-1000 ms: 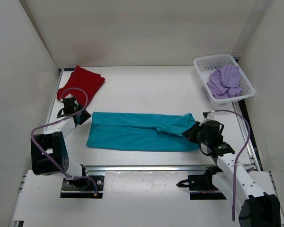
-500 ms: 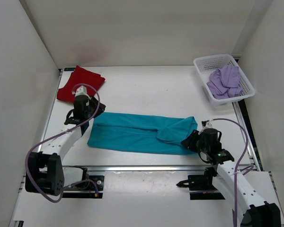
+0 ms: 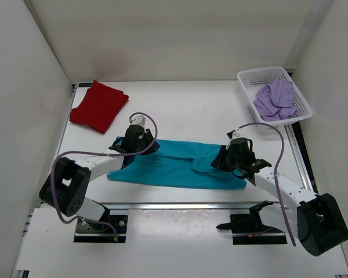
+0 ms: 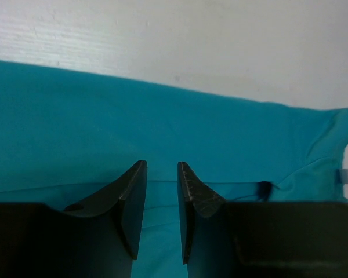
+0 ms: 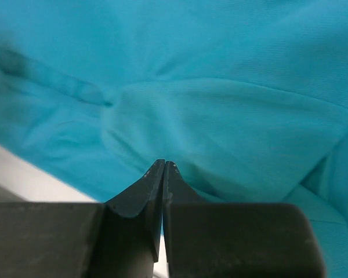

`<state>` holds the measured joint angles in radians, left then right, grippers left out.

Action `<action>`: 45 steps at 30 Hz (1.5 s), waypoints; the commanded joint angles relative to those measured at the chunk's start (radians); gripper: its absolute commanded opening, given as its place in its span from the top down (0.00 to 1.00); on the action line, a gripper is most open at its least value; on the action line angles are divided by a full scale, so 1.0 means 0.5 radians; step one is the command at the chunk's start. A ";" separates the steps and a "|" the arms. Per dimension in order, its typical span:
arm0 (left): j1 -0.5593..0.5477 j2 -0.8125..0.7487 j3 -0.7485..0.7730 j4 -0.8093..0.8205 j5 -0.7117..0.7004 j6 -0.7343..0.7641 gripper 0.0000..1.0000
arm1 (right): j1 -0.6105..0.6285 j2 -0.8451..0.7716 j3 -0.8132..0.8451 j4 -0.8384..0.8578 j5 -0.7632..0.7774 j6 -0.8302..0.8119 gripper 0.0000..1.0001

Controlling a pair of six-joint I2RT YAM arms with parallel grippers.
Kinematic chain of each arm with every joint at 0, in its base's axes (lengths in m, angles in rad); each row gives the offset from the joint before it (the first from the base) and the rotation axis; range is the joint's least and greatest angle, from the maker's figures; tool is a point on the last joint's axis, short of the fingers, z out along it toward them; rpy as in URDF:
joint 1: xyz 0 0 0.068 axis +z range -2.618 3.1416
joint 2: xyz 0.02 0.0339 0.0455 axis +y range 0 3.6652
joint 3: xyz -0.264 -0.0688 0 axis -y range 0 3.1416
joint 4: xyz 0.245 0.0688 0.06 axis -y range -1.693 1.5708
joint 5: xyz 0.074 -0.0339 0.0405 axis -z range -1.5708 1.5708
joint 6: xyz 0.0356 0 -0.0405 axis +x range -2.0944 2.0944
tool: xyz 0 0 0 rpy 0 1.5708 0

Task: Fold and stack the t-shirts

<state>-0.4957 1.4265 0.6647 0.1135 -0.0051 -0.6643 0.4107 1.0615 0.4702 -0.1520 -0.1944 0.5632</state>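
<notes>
The teal t-shirt (image 3: 174, 165) lies flat as a long folded strip at mid-table, with a sleeve fold near its right end. My left gripper (image 3: 147, 145) hovers low over its upper left part. In the left wrist view the gripper (image 4: 161, 165) is a little open with only teal cloth (image 4: 162, 121) beneath. My right gripper (image 3: 219, 161) is over the shirt's right part. In the right wrist view it (image 5: 163, 164) is shut, its tips over the sleeve fold (image 5: 220, 133). The dark red t-shirt (image 3: 98, 105) lies folded at the back left. The lavender t-shirt (image 3: 275, 99) is crumpled in the basket.
A white mesh basket (image 3: 247, 77) stands at the back right corner. White walls close in the table on three sides. An aluminium rail (image 3: 180, 204) runs along the near edge between the arm bases.
My left arm has swung right, from the shirt's left end to over its upper left part. My right arm has moved left, from the shirt's right edge onto the sleeve fold.
</notes>
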 commanded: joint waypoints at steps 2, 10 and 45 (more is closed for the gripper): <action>-0.076 0.068 0.094 0.064 0.044 0.071 0.61 | -0.033 -0.015 -0.072 0.132 0.100 -0.004 1.00; 0.108 0.270 0.060 0.193 0.240 -0.039 0.62 | 0.001 -0.181 -0.256 0.000 0.106 0.030 1.00; 0.752 0.270 -0.513 0.669 0.676 -0.533 0.63 | -0.410 0.926 0.216 0.485 -0.084 0.030 1.00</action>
<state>-0.1738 1.5955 0.4923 0.3962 0.2878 -0.8673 0.2081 1.4254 0.5316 0.0227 -0.2638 0.5800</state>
